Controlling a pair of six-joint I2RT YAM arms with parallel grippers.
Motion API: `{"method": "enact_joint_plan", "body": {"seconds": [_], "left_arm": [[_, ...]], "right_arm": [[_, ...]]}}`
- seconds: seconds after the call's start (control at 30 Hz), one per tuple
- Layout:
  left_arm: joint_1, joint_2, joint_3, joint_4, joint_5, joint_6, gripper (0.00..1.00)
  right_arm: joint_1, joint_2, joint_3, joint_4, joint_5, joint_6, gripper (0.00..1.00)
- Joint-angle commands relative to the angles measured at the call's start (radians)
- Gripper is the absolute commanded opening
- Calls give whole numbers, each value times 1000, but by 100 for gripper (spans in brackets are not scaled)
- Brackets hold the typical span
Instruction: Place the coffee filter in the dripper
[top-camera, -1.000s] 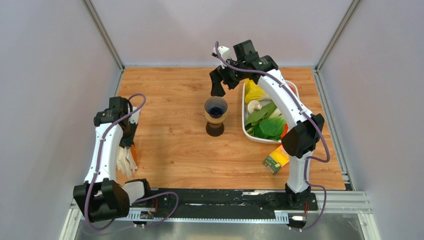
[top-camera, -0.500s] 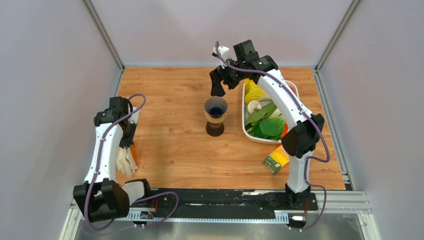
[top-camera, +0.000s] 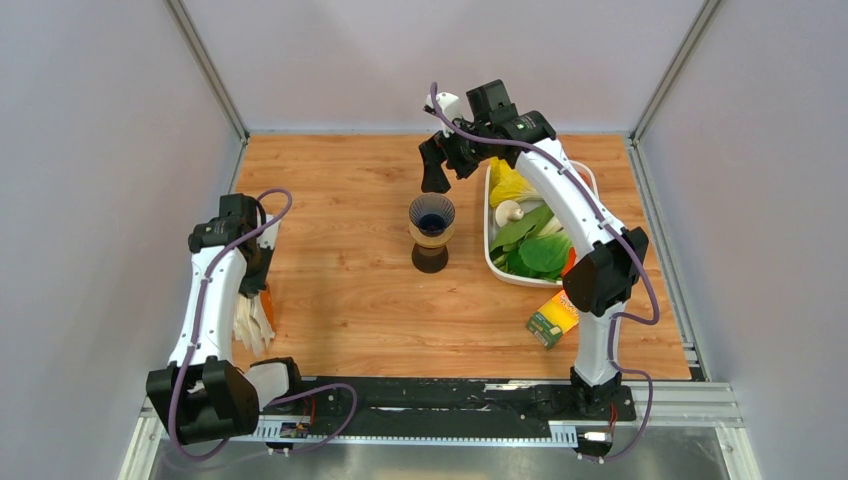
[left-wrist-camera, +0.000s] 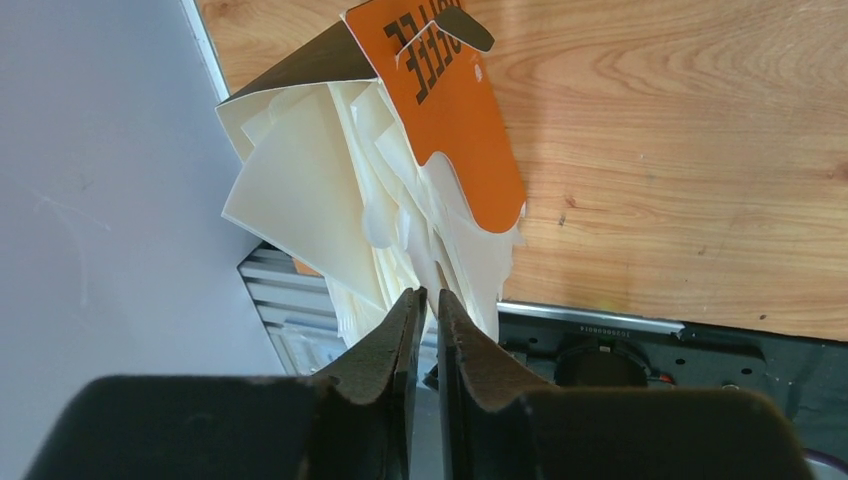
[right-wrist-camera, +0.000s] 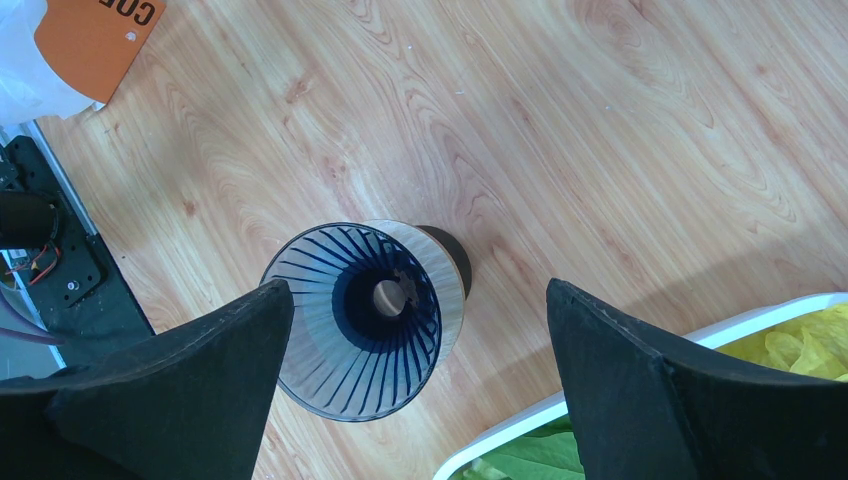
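A stack of white coffee filters (left-wrist-camera: 300, 200) fans out of an orange package (left-wrist-camera: 450, 110) at the table's left edge, beside the wall. My left gripper (left-wrist-camera: 427, 293) points at the stack's near edge. Its jaws are almost together, with a slim gap, and the tip of one filter reaches into that gap. From above, the filters (top-camera: 252, 322) show below the left gripper (top-camera: 257, 283). The dripper (top-camera: 431, 222) stands upright mid-table, holding no filter. My right gripper (top-camera: 435, 180) hovers above and behind it, wide open. In the right wrist view the dripper (right-wrist-camera: 365, 320) sits below the right gripper (right-wrist-camera: 418, 285).
A white tub (top-camera: 489, 225) of vegetables stands right of the dripper, its rim (right-wrist-camera: 720, 330) near my right fingers. A small green and yellow carton (top-camera: 553, 318) lies near the right arm's base. Grey walls close in the table on both sides.
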Motion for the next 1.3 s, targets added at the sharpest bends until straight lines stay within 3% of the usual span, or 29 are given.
{"method": "enact_joint_plan", "body": {"seconds": [0.0, 0.17, 0.9, 1.27], "left_arm": [[-5, -15, -5, -1, -4, -7, 13], [-7, -17, 10, -17, 21, -6, 1], [-25, -39, 264, -126, 102, 6, 0], [-26, -48, 442, -202, 247, 81, 0]], "right_arm": [[6, 8, 42, -3, 13, 15, 100], [5, 9, 40, -5, 16, 15, 100], [6, 6, 31, -10, 7, 14, 100], [5, 16, 57, 4, -49, 2, 100]]}}
